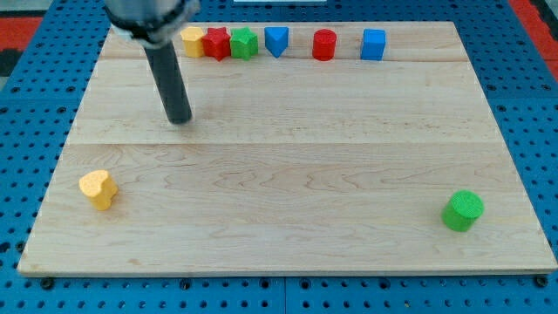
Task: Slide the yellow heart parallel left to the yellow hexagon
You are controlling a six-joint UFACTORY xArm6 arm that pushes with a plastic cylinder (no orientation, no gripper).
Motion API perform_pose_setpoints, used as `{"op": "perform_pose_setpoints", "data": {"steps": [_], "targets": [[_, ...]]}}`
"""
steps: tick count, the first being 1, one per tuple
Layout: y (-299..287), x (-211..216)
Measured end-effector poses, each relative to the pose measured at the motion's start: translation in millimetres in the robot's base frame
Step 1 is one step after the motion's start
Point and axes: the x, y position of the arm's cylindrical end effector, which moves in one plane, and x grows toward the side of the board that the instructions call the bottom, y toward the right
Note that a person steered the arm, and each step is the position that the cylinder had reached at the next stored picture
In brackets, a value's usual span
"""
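The yellow heart [98, 188] lies near the view's lower left corner of the wooden board. The yellow hexagon [192, 41] sits at the view's top, at the left end of a row of blocks. My tip [180, 119] rests on the board in the upper left part, below the yellow hexagon and up and to the right of the yellow heart, well apart from both.
Right of the yellow hexagon along the top edge stand a red star-like block [216, 43], a green block [244, 42], a blue block [276, 40], a red cylinder [324, 44] and a blue cube [373, 44]. A green cylinder [462, 210] sits lower right.
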Motion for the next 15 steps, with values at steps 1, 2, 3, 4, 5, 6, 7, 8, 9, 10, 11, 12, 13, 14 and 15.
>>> {"op": "perform_pose_setpoints", "data": {"steps": [1, 2, 3, 4, 5, 6, 7, 8, 9, 10, 11, 12, 13, 14, 15], "targets": [[-17.4, 75.4], [-89.8, 84.7], [-96.8, 112.0], [-110.1, 137.6], [-171.6, 129.7], [-149.4, 91.2], [-118.8, 48.2], [-92.8, 30.2], [-90.2, 20.0], [-85.5, 13.6], [-84.6, 15.6], [-83.1, 16.0], [-77.5, 11.5], [-70.3, -19.7], [-35.0, 7.0]]}}
